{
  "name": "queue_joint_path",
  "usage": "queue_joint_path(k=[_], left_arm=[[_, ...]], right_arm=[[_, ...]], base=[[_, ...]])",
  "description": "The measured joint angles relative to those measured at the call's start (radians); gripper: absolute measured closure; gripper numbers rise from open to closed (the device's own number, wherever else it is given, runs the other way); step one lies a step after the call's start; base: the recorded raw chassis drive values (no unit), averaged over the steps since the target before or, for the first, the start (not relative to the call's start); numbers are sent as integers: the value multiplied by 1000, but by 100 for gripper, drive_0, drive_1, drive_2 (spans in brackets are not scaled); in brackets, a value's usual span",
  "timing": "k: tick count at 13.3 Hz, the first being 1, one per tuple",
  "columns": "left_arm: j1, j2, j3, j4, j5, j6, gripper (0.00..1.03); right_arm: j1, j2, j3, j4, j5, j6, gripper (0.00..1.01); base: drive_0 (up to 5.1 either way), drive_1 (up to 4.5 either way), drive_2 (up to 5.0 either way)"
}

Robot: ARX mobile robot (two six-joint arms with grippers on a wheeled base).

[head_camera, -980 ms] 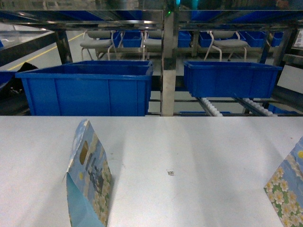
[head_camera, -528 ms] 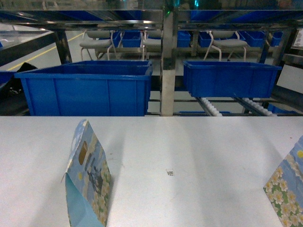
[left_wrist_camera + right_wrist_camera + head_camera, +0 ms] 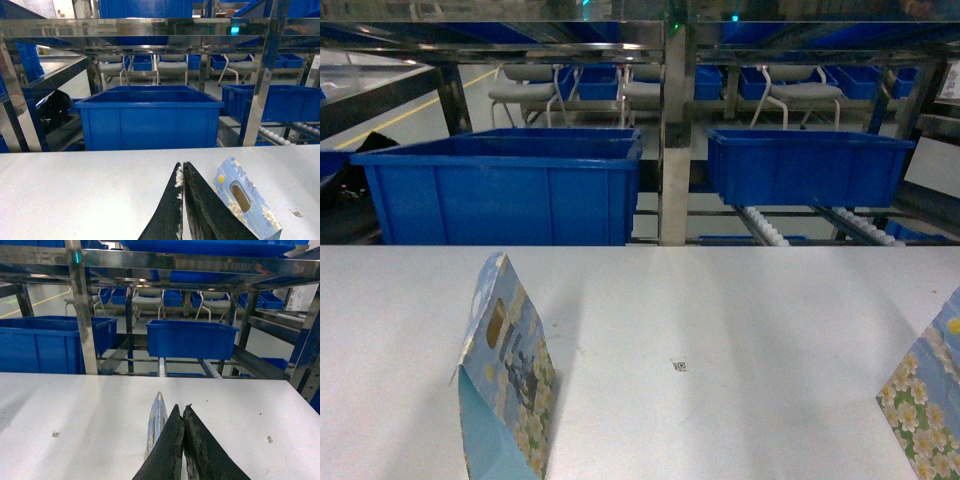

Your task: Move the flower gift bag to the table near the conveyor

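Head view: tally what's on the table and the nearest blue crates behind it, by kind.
Flower gift bags on the table: 2, left and right edge
Large blue crates: 2, left and right
Total: 4

Right claw (image 3: 183,412) closed beside flower gift bag (image 3: 157,427).

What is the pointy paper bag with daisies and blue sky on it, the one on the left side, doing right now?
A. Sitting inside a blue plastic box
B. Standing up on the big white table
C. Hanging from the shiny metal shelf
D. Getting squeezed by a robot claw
B: the tent-shaped daisy-print paper gift bag stands upright on the plain white tabletop, with nothing gripping it and the blue plastic crates behind the table.
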Motion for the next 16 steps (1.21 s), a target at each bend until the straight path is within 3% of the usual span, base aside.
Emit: queue_joint_path(k=[3,7,9,16], left_arm=[[0,-150,0,-140,0,0,101],[0,-206,0,-196,0,0,101],[0,-346,1,-385,1,0,101],[0,-370,1,-376,-1,0,101]], right_arm=[[0,0,0,-2,0,0,99],[0,0,0,-2,0,0,99],[0,0,0,-2,0,0,99],[0,0,0,-2,0,-1,99]], base=[[0,0,0],[0,0,0],[0,0,0],[0,0,0]])
